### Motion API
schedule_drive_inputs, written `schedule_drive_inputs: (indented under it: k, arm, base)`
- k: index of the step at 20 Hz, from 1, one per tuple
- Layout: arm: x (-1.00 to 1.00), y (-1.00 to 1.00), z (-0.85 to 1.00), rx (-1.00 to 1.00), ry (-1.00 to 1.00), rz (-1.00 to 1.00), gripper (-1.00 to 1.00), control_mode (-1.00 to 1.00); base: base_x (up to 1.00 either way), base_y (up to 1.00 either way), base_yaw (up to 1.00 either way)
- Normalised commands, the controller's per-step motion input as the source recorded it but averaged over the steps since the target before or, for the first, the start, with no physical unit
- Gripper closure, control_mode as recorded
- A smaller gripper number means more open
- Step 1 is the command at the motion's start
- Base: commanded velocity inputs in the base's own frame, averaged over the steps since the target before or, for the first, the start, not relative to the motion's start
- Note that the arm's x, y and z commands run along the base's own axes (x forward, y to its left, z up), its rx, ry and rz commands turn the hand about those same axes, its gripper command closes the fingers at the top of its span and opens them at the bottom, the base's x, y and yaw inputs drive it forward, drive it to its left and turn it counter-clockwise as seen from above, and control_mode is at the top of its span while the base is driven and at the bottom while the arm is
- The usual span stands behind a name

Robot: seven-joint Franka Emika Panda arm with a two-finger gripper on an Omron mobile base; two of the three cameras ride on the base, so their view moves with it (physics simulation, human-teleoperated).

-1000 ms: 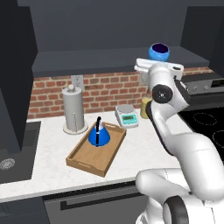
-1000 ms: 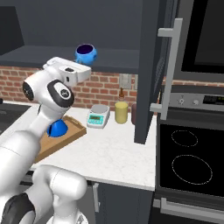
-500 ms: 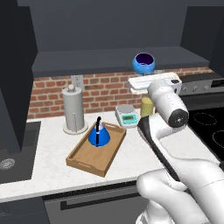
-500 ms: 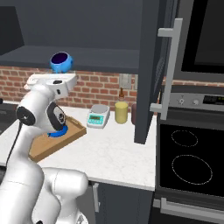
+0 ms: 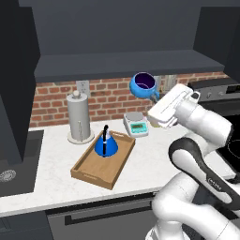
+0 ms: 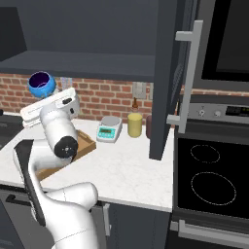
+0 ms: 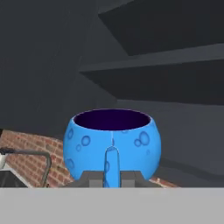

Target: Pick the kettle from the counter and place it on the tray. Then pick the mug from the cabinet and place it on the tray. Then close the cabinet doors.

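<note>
I hold the mug (image 5: 144, 85) in my gripper (image 5: 154, 96), pinching its small side handle between my two fingers; in the hand view the handle stands upright between my fingertips (image 7: 92, 178) and the round blue bowl of the mug (image 7: 113, 142) sits just beyond them, its dark purple inside open to the top. The mug (image 6: 41, 84) is in the air, upright, clear of the shelf and clear of the counter (image 5: 140, 171).

Below my gripper and off to its left lies the tray (image 5: 89, 169) on the counter, set at a slant to the counter's front edge. The kettle (image 5: 105, 143) stands upright inside the tray, toward its far end, well below the mug. Below and beyond my gripper, by the brick wall, is a small kitchen scale (image 5: 136, 123), just beside the tray's far corner. Farther left than the kettle a paper towel roll (image 5: 78, 117) stands on its holder against the wall.

Above and behind my gripper is the cabinet (image 5: 122, 56) with its dark shelf. To my right a cabinet door (image 6: 169, 78) stands open, edge-on to the right base view, its silver bar handle (image 6: 187, 75) facing the stove (image 6: 210, 181). Between the scale (image 6: 110, 128) and that door sits a yellow jar (image 6: 135, 124).
</note>
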Motion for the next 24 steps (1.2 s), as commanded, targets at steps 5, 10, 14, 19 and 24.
schedule_drive_inputs:
  k: [5, 10, 14, 19, 24]
  arm:
    - [-0.79, 0.28, -0.06, -0.16, 0.0, 0.48, 1.0, -1.0]
    - [-0.7, 0.4, -0.13, -0.17, 0.04, 0.43, 1.0, -1.0]
    - [-0.57, 0.31, -0.25, -0.15, 0.03, 0.29, 1.0, -1.0]
    - [-0.33, 0.24, -0.38, -0.07, 0.07, 0.11, 1.0, -1.0]
    - [-0.03, 0.14, -0.47, -0.08, 0.14, 0.0, 1.0, -1.0]
  base:
    - [0.0, 0.0, 0.0]
    - [0.0, 0.0, 0.0]
    - [0.0, 0.0, 0.0]
    - [0.0, 0.0, 0.0]
    - [0.0, 0.0, 0.0]
